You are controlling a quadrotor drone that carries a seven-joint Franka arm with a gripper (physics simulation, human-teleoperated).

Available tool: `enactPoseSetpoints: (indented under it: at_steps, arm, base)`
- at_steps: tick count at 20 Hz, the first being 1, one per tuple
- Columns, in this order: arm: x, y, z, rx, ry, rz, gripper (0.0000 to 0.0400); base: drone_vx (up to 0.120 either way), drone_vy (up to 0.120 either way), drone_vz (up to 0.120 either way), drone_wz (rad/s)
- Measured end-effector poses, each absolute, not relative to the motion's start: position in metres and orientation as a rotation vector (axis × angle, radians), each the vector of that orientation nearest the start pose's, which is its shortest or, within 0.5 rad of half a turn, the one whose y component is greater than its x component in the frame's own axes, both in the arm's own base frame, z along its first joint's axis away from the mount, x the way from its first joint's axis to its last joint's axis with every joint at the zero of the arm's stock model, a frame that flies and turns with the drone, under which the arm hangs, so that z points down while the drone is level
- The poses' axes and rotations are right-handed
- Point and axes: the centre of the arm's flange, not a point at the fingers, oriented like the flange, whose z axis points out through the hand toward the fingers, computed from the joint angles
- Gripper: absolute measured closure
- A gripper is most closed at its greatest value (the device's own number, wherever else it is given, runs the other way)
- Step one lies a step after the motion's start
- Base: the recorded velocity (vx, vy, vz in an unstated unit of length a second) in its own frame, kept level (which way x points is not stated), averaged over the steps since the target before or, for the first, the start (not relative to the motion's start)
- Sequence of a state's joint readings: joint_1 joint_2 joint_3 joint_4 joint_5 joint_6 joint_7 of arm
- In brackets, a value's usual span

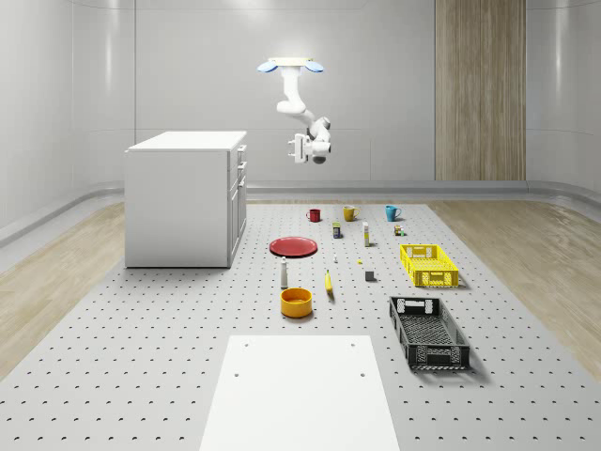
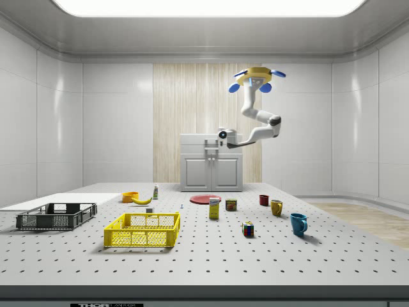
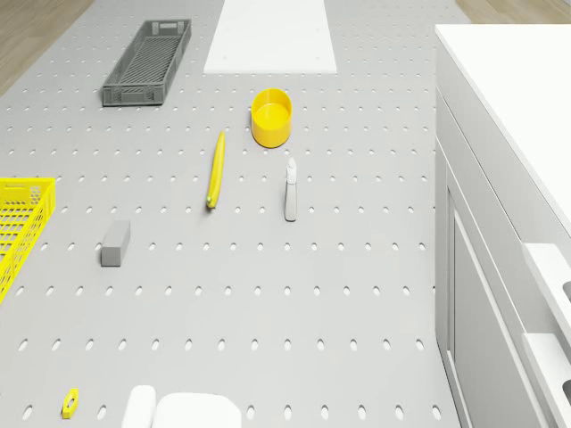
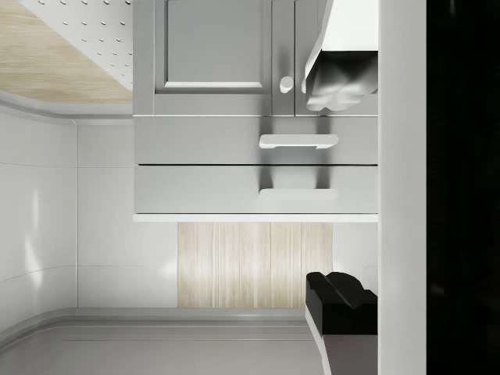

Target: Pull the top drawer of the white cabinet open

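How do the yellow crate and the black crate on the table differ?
The yellow crate is bright yellow and shorter; the black crate is dark and longer. In the whole-scene view the yellow crate lies farther back, nearer the mugs, while the black crate lies nearer the camera, beside the white board. Both are open-topped lattice-walled crates resting flat on the pegboard table.

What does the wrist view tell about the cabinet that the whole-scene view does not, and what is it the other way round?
Wrist view: the top drawer's handle seen head-on, the second drawer's handle and a door knob, framed by the open fingers. Whole-scene view: the drone hovering beside the white cabinet, on that view's right, with the red plate and yellow crate on the perforated table. Both: the cabinet's drawer side, and the tool apart from it.
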State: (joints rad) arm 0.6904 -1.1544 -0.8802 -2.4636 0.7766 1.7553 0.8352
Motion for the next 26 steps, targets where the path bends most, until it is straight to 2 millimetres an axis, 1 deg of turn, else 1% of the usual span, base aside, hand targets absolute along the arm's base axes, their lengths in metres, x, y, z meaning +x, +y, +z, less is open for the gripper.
enactPoseSetpoints:
  at_steps: [10, 13, 18, 26]
  arm:
    - [0.307, -0.1, 0.591, -1.484, 0.613, 0.613, 0.0095]
    - [0.307, -0.097, 0.591, -1.484, 0.613, 0.613, 0.0095]
    - [0.307, -0.079, 0.591, -1.484, 0.613, 0.613, 0.0095]
    - [0.306, -0.04, 0.591, -1.483, 0.613, 0.613, 0.0095]
  base:
    - [0.12, 0.0, 0.0, 0.0]
    - [0.027, 0.0, 0.0, 0.0]
    - [0.0, 0.0, 0.0, 0.0]
    - [0.0, 0.0, 0.0, 0.0]
